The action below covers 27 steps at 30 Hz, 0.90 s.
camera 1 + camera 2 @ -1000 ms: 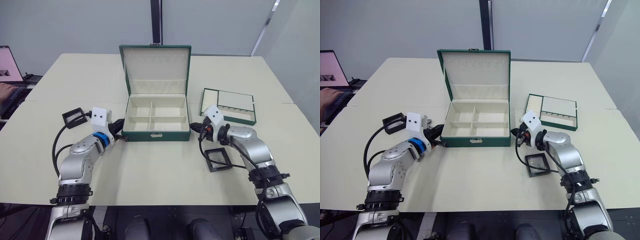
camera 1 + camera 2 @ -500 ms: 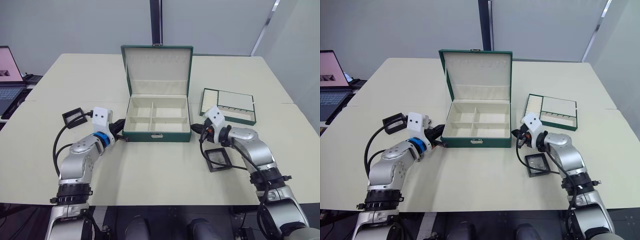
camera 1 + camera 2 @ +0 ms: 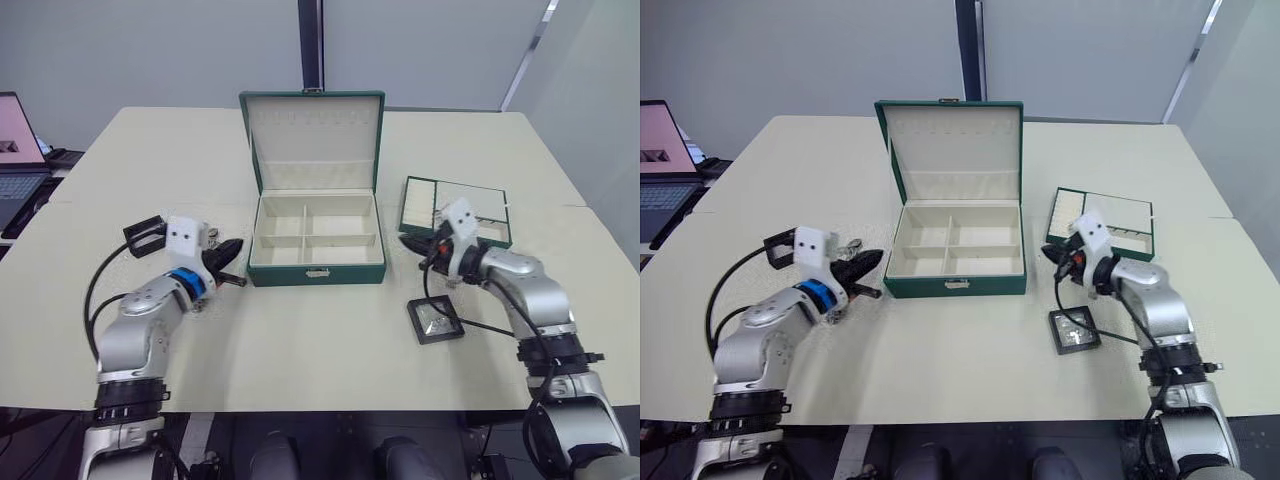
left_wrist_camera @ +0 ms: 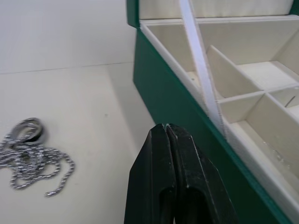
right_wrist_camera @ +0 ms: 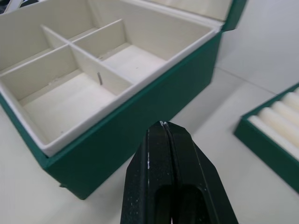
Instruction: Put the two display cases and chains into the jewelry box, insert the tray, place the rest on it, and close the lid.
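The dark green jewelry box stands open mid-table, its cream compartments empty and its lid upright behind. My left gripper is shut and empty just left of the box's front corner. Silver chains lie on the table beside it. One display case lies behind my left arm, partly hidden. My right gripper is shut and empty right of the box, with the other display case on the table below it. The tray sits behind my right wrist. The rest is out of view.
A laptop stands off the table's far left edge. A seam between two tabletops runs across at about the box's back. Bare tabletop lies in front of the box and between my arms.
The right gripper has drawn away from the box's front corner, to the right and back; the left one has barely moved. A hand by the laptop has gone.
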Available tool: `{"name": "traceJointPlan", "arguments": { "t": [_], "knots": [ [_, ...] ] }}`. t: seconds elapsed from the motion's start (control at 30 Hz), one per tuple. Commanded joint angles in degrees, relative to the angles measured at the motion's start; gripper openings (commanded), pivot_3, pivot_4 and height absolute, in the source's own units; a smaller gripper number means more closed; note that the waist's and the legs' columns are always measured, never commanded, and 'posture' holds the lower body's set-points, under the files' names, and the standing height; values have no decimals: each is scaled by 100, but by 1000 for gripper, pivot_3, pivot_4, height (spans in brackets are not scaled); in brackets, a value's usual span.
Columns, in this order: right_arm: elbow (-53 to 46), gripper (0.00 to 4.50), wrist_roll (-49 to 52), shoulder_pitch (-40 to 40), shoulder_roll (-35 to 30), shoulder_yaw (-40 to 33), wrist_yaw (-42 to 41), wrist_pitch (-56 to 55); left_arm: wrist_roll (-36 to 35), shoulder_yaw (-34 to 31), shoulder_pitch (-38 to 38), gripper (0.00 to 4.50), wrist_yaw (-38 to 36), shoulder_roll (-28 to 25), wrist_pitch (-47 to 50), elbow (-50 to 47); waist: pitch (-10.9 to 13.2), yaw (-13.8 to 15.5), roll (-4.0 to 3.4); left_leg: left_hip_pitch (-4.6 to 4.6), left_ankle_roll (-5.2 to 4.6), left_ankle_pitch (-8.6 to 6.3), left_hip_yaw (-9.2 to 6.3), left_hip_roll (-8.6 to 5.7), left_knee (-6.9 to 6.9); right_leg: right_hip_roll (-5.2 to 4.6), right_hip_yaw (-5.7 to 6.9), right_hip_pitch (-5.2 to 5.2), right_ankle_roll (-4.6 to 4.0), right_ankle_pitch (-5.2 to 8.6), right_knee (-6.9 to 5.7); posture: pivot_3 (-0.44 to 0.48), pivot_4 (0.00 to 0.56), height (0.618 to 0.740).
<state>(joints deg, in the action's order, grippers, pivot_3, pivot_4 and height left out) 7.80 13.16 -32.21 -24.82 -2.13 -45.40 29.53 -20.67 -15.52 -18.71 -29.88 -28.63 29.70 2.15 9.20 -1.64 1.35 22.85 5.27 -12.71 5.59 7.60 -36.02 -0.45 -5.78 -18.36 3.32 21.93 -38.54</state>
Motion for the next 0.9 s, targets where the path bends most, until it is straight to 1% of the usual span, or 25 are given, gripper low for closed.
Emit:
{"name": "traceJointPlan", "arguments": {
  "t": [0.03, 0.1, 0.23, 0.27, 0.33, 0.43, 0.5, 0.63, 0.7, 0.77, 0.8, 0.9],
  "knots": [
    [-327, 0, 288, 149, -298, -193, -297, -15, -183, -356, 83, 23, -170, -286, -95, -166, 0, -1, 0, 0, 0, 0, 0, 0, 1, 0, 0, 0, 0, 0, 1, 0, 150, 740],
    [-473, 0, 450, 296, -550, -335, -442, 29, -316, -603, 214, 23, -287, -502, -66, -243, 0, -1, 0, 1, 0, -1, 0, 0, 3, 0, 1, 1, 0, 0, 6, 0, 150, 740],
    [-458, 0, 692, 699, -1338, -761, -919, -88, -621, -1314, 757, 23, -665, -1114, 28, -270, 2, -1, -1, 4, 0, -2, 3, 0, 10, -1, 0, 1, 0, 0, 22, 0, 150, 740],
    [-451, 185, 776, 817, -1569, -862, -1110, -86, -699, -1483, 953, 193, -823, -1278, 47, -265, 3, -4, -1, 4, 0, -2, 3, 0, 13, -1, 0, 3, 0, 0, 31, 0, 150, 740],
    [-376, 568, 910, 1034, -1993, -1035, -1488, -116, -830, -1766, 1336, 586, -1163, -1574, 62, -232, 4, -5, -2, 4, 1, -4, 6, 0, 20, -2, 0, 5, 0, 0, 46, 0, 150, 740],
    [151, 1363, 994, 1327, -2692, -1301, -2238, -357, -859, -2202, 1857, 1510, -1647, -2032, 7, 81, 4, -7, -2, 2, 3, -6, 8, 1, 24, -4, 3, 8, -1, 0, 52, 0, 150, 740],
    [547, 1905, 905, 1438, -3013, -1313, -2548, -640, -820, -2372, 2068, 2121, -1868, -2264, -100, 359, 5, -17, -2, 0, 1, -6, 8, 0, 23, -4, 3, 9, -1, 0, 54, 0, 150, 740],
    [1321, 2921, 772, 1408, -3280, -1274, -2859, -1156, -594, -2579, 2291, 3275, -2007, -2557, -487, 969, 6, -24, -2, -9, -15, -16, 9, 0, 21, -5, 2, 7, -5, -2, 54, 0, 150, 740],
    [1783, 3509, 586, 1383, -3378, -1185, -2944, -1525, -477, -2739, 2444, 3892, -2029, -2677, -694, 1297, 6, -24, -2, -9, -17, -16, 9, 0, 21, -5, 2, 6, -6, -2, 54, 0, 150, 740],
    [2024, 4162, 502, 1356, -3377, -1141, -2998, -1744, -429, -2822, 2502, 4477, -2022, -2728, -851, 1485, 7, -25, -4, -8, -16, -17, 15, 1, 23, -6, -1, 4, -6, -2, 56, 0, 150, 740],
    [2073, 4472, 509, 1334, -3359, -1143, -3009, -1774, -429, -2847, 2498, 4500, -2007, -2739, -903, 1546, 7, -25, -4, -8, -13, -16, 21, 2, 25, -6, -4, 4, -6, -2, 56, 0, 150, 740],
    [2099, 4472, 522, 1320, -3308, -1129, -3007, -1814, -426, -2858, 2483, 4500, -1999, -2752, -993, 1638, 9, -25, -6, -7, -5, -12, 23, 4, 26, -6, -4, 4, -6, -2, 55, 0, 150, 740]
  ]
}}
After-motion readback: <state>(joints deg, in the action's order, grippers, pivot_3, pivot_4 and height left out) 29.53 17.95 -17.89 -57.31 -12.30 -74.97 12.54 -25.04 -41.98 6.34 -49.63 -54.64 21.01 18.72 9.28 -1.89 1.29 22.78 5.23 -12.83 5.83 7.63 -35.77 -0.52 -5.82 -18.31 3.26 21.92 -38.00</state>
